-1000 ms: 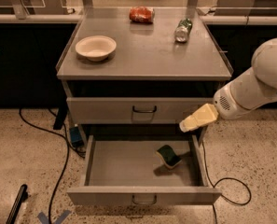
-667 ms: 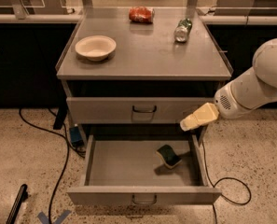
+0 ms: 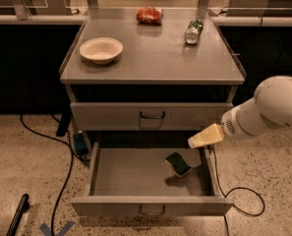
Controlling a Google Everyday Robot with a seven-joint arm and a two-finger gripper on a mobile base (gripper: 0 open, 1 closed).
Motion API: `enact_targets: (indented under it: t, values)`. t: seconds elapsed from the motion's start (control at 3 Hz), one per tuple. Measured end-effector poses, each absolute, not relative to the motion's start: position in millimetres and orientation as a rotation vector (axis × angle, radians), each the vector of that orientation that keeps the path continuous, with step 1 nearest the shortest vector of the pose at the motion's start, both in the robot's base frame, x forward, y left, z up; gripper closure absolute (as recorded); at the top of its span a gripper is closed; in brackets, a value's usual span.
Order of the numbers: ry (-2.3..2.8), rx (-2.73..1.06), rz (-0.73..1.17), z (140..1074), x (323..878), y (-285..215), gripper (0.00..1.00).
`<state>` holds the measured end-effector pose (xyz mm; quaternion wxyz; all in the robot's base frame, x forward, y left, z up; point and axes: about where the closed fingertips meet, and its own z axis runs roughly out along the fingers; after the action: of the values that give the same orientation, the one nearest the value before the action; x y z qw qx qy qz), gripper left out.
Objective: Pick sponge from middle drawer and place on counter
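Note:
The sponge [image 3: 177, 164], dark green over yellow, lies tilted on the grey floor of the open middle drawer [image 3: 131, 178], towards its right side. My gripper [image 3: 204, 137], pale yellow at the end of the white arm [image 3: 273, 107], hangs over the drawer's back right corner. It is just above and to the right of the sponge and apart from it. The counter [image 3: 153, 53] is the grey top of the cabinet above.
On the counter stand a white bowl [image 3: 101, 49] at the left, a crushed red can [image 3: 149, 15] at the back and a green-and-silver can [image 3: 193, 31] at the back right. The top drawer [image 3: 152, 116] is shut. Cables [image 3: 62, 181] lie on the floor on both sides.
My gripper has come down a little and slightly left, closer to the drawer's back right corner. The sponge has not moved.

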<state>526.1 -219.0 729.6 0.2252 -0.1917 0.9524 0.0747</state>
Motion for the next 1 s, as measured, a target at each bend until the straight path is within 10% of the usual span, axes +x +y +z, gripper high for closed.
enact_targets:
  t: [1.0]
  values:
    - [2.623, -0.638, 0.327, 664, 544, -195, 0.00]
